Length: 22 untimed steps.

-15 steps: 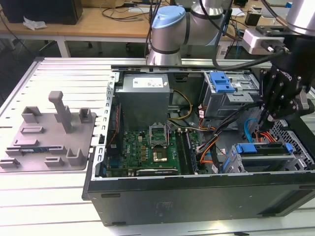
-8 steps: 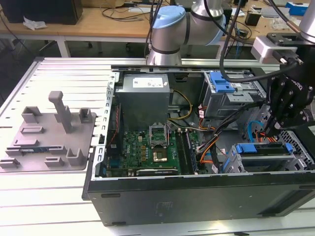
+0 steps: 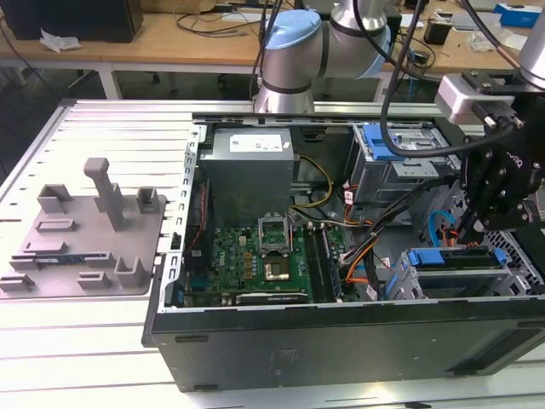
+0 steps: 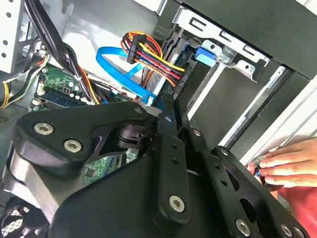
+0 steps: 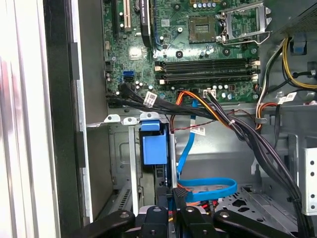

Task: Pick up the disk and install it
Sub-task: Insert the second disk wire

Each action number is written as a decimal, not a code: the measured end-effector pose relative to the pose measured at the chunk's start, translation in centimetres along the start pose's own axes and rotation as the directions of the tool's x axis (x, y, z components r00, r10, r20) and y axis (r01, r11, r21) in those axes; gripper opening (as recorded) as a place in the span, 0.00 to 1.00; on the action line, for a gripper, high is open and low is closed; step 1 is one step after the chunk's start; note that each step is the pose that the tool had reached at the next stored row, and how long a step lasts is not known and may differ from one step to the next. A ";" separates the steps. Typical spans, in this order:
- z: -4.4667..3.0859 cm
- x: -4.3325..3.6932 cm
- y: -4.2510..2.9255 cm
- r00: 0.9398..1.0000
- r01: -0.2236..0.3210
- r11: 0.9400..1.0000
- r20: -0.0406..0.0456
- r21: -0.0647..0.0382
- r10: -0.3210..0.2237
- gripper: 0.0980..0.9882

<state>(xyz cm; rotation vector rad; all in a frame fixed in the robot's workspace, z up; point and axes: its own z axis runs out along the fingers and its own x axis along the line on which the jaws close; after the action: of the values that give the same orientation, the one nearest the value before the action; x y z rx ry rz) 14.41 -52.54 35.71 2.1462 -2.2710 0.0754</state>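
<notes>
Disk sat edge-up in drive cage at exterior view's right, under end effector. Couldn't tell grip state. Best kept square to slot, clear of blue cable; hand nearby.

A lab: cluttered workbenches behind an opened computer case.

Even, bright overhead room light is falling on the open case in the exterior view, washing the table slats near white at 9 o'clock. In the first wrist view, glare is bleaching the 9 o'clock edge. In the second wrist view, the black gripper is looming soft and dark
</notes>
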 end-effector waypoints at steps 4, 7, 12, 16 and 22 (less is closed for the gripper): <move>0.27 0.28 -0.01 1.000 0.000 1.000 0.008 -0.001 0.000 0.07; 0.38 0.38 -0.01 1.000 0.000 1.000 0.014 -0.001 0.000 0.07; 0.57 0.47 -0.02 1.000 0.000 1.000 0.024 -0.001 0.001 0.07; 0.77 0.74 -0.03 1.000 -0.001 1.000 0.030 -0.002 0.001 0.07; 0.80 0.80 -0.12 1.000 -0.001 1.000 0.030 -0.002 0.001 0.07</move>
<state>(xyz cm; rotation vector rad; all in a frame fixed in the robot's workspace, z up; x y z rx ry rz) 14.50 -53.38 34.95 2.1604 -2.2868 0.0417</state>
